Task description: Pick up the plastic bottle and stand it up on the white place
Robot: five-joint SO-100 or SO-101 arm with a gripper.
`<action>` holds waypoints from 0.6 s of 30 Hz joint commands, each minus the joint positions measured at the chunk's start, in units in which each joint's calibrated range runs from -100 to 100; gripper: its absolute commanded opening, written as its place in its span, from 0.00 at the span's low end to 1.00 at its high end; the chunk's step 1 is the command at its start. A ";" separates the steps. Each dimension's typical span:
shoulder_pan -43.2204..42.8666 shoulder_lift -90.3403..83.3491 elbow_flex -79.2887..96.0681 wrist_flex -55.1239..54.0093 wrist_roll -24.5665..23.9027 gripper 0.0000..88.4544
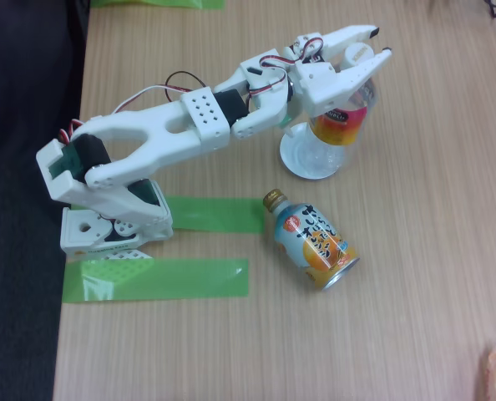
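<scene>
White arm (173,125) extends from its base at fixed-view left toward upper right. Gripper (380,43) at full reach, fingers parted around the plastic bottle (341,117).

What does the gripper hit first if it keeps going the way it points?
Nothing beyond the plastic bottle already between the gripper fingers; past the tips the fixed view shows bare table, though depth is unclear.

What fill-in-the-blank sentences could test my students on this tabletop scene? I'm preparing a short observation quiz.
1. The clear plastic bottle with the white cap stands on the round ____ disc.
2. The white two-finger gripper sits around the bottle's ____ end.
3. The light-blue and orange metal bottle-can with the gold cap lies on its ____.
4. The flat tape strips on the wooden table are ____.

Missing words: white; upper; side; green
</scene>
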 commanded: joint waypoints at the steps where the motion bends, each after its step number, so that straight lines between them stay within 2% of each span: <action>1: -0.13 -0.41 -2.82 -0.88 0.09 0.08; 18: -0.72 -13.01 4.24 5.30 0.04 0.08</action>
